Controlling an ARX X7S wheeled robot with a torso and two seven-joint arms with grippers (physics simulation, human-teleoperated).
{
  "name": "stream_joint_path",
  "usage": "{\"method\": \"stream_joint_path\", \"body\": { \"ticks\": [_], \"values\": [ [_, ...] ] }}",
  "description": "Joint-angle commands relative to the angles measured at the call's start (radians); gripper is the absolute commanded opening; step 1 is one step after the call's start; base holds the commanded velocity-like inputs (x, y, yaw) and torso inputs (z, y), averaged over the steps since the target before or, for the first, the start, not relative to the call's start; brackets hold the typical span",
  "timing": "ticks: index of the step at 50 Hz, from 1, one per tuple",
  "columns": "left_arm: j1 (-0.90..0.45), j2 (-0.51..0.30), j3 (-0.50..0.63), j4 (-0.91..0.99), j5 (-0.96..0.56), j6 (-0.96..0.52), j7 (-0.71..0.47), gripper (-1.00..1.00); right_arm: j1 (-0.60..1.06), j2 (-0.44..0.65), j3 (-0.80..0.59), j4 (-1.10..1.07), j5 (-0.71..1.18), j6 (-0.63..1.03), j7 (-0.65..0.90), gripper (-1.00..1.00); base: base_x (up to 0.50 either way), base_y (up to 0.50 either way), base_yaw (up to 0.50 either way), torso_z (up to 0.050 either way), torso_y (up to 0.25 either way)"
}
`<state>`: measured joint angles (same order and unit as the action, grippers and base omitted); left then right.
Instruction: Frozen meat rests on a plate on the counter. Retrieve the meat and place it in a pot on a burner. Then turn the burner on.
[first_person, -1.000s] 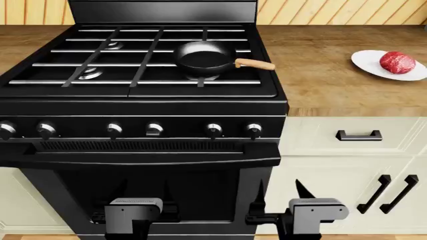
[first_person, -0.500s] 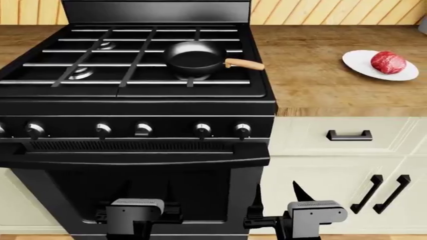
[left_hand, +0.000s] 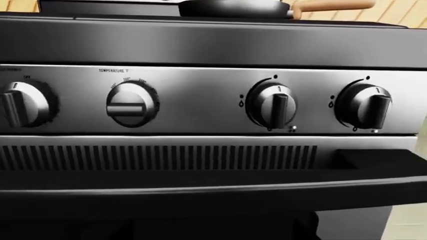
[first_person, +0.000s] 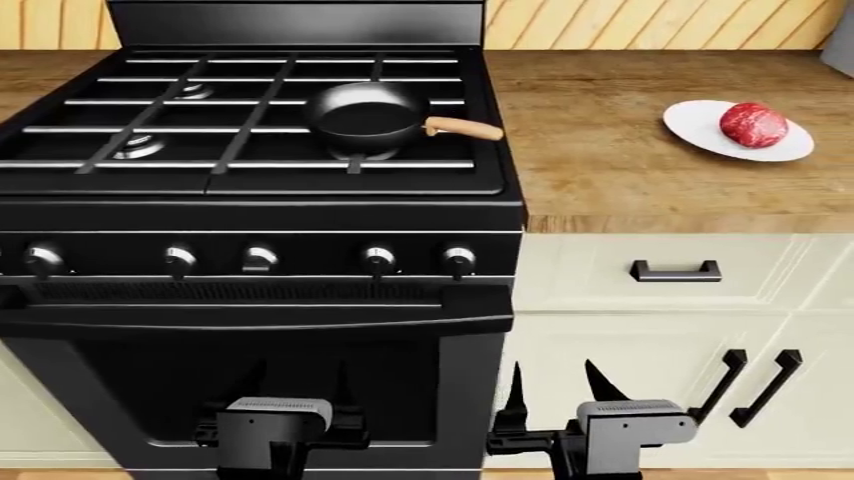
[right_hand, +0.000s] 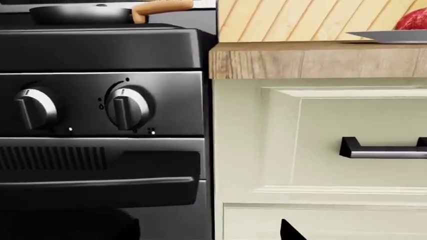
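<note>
Head view shows the black stove (first_person: 254, 215) in the middle, so I place things from it. The pot (first_person: 363, 118) sits on top of the stove, over the front burner nearest the counter, and it has nothing in it. The counter (first_person: 601, 170) is just beside the stove. On it, well apart from the stove, lies the plate (first_person: 694, 135) with the frozen meat (first_person: 754, 124) on top.

The left gripper (first_person: 296, 384) hangs low in front of the oven door, and the right gripper low in front of the white cabinet beside it. Both have their fingers spread apart and hold nothing.

I think the job has only begun: the robot is getting into place to fetch the meat. Next, the right arm needs to lift up high and reach over to the plate.

Compared with one second ago, the stove and the plate sit further to the left in the picture, so the robot seems to be sliding toward the meat.
</note>
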<state>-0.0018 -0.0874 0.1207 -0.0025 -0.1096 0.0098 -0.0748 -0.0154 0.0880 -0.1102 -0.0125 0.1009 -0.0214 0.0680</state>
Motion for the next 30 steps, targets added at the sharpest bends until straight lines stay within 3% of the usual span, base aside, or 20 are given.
{"method": "stream_joint_path", "body": {
  "ticks": [1,30],
  "values": [
    [-0.001,-0.014,0.017,-0.001,-0.012,0.003,-0.015,1.0,-0.003,0.014,-0.013,-0.003,0.015,-0.006,0.015,1.0,0.0,-0.16,0.0,0.0,0.0],
    [-0.001,-0.042,0.052,-0.005,-0.037,0.005,-0.033,1.0,0.015,0.034,-0.046,0.007,0.045,-0.007,0.043,1.0,0.0,-0.16,0.0,0.0,0.0]
  ]
}}
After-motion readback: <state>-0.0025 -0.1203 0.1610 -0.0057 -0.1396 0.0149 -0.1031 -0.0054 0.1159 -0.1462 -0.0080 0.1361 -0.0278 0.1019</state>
